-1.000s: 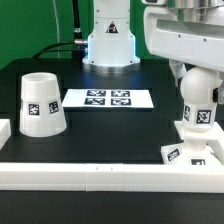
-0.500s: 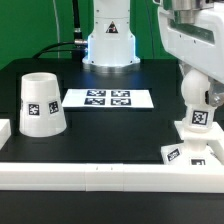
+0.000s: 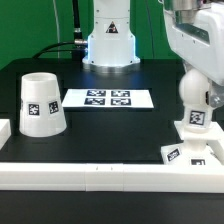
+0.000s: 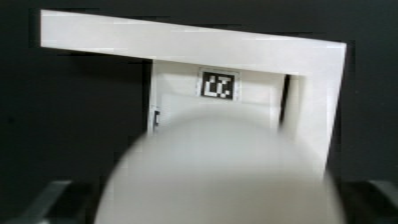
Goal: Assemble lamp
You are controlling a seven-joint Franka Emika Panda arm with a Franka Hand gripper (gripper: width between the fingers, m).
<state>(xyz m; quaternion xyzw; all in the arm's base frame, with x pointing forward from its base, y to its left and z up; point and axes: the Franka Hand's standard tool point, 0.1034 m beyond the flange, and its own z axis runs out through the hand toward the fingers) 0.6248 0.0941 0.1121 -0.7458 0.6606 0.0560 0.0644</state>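
The white bulb stands upright on the square flat base at the exterior view's right, a tag on its stem. My gripper comes down on its round head from above and is open around it. In the wrist view the bulb is a large white blur that fills the gap between my dark fingers; the gripper sits around it, and the base with one tag shows beyond. The tapered shade stands mouth down at the exterior view's left, apart from the gripper.
The marker board lies flat in the middle of the black table. A long white border rail runs along the front edge, and a rail corner shows in the wrist view. The arm's base stands at the back.
The arm's upper body has turned. The bulb's tag sits slightly differently, so the bulb has turned a little. Shade and base have not moved.
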